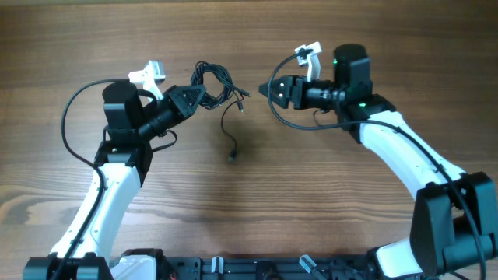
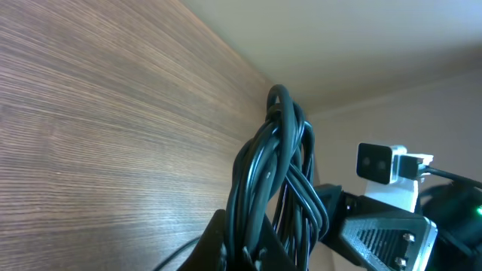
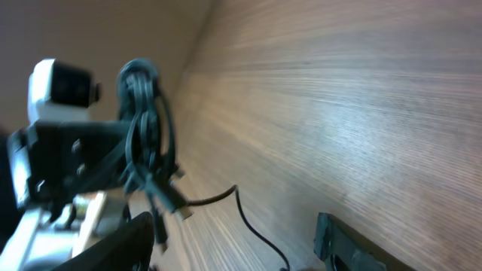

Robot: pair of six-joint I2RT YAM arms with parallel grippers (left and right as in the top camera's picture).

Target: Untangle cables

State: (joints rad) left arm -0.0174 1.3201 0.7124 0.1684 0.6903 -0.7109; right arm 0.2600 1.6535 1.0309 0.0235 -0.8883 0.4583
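I see the wooden table (image 1: 311, 210) filling the overhead view, and I place everything else relative to the cable bundle (image 1: 214, 82). The bundle sits toward the far edge of the table, a little left of centre.

The left arm (image 1: 117, 179) reaches up to the bundle from the near left. The right arm (image 1: 397, 148) comes in from the near right and stops to the right of the bundle, apart from it.

The left gripper (image 1: 201, 95) touches the bundle's left side. On my left wrist feed its fingers (image 2: 226, 245) are pinched tight on several dark strands, and the loops rise upright from them. The bundle is clear of the tabletop.

The right gripper (image 1: 274, 91) points at the bundle from the right without touching it. On my right wrist feed its two fingers (image 3: 343, 245) stand wide apart with nothing held between them.

One loose tail (image 1: 227, 128) leaves the bundle's right side and curves toward the near edge, ending in a small plug (image 1: 232, 158). A second, shorter end with a connector (image 1: 243, 106) sticks out just right of the bundle, between it and the right gripper.
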